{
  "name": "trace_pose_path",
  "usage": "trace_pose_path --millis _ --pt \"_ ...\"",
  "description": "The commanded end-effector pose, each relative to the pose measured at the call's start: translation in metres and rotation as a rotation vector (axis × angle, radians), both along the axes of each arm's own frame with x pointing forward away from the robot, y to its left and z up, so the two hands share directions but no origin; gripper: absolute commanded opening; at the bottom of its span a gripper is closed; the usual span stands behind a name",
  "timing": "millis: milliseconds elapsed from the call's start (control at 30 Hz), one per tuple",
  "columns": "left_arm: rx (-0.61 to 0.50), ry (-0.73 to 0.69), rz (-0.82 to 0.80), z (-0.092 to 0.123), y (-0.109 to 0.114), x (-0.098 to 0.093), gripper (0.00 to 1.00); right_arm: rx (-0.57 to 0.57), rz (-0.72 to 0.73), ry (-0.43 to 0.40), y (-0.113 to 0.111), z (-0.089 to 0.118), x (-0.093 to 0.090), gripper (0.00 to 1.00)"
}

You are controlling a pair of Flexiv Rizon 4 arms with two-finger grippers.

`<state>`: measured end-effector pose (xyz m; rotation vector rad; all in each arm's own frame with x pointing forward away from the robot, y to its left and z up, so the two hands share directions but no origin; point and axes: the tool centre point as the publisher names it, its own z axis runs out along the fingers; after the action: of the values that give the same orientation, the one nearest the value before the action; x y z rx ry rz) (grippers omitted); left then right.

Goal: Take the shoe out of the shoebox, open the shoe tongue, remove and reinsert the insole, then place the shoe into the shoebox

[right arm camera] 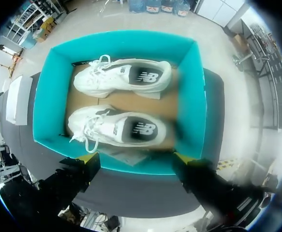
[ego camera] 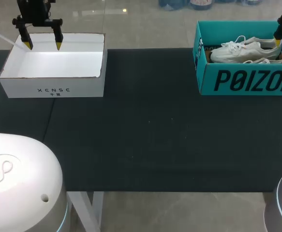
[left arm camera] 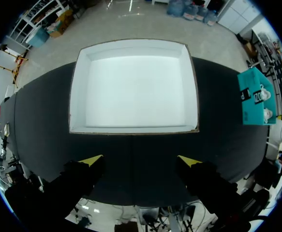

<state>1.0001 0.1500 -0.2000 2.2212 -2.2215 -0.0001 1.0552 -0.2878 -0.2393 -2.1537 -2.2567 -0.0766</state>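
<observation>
A teal shoebox [ego camera: 213, 82] stands at the table's far right, and it shows small at the side in the left wrist view [left arm camera: 252, 96]. Two white sneakers lie side by side in it [ego camera: 240, 48]. In the right wrist view the nearer shoe [right arm camera: 116, 128] and the farther shoe [right arm camera: 124, 77] rest on the box's brown floor inside the teal walls [right arm camera: 49, 96]. My right gripper [right arm camera: 136, 158] hangs open above the box's near wall, holding nothing; one yellow tip [ego camera: 277, 42] shows in the head view. My left gripper [ego camera: 42, 45] is open over the white box.
A shallow white box [ego camera: 53, 89] sits at the far left with nothing in it; the left wrist view shows its rim [left arm camera: 131, 129] ahead of the left gripper [left arm camera: 140, 159]. Black mat [ego camera: 150, 135] covers the table between the boxes.
</observation>
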Motion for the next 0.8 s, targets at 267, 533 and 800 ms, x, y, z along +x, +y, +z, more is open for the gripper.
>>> trace_pose_path --millis 267,533,800 --pt "0.0 0.0 0.0 0.0 0.0 0.0 1.0 -0.024 -0.038 -0.06 -0.021 -0.037 -0.005 1.0" --pt "0.0 0.0 0.0 0.0 0.0 0.0 1.0 -0.036 -0.046 -0.095 -0.025 -0.062 0.009 1.0" --pt "0.0 0.0 0.0 0.0 0.0 0.0 1.0 -0.068 -0.029 -0.087 -0.033 -0.087 0.016 1.0"
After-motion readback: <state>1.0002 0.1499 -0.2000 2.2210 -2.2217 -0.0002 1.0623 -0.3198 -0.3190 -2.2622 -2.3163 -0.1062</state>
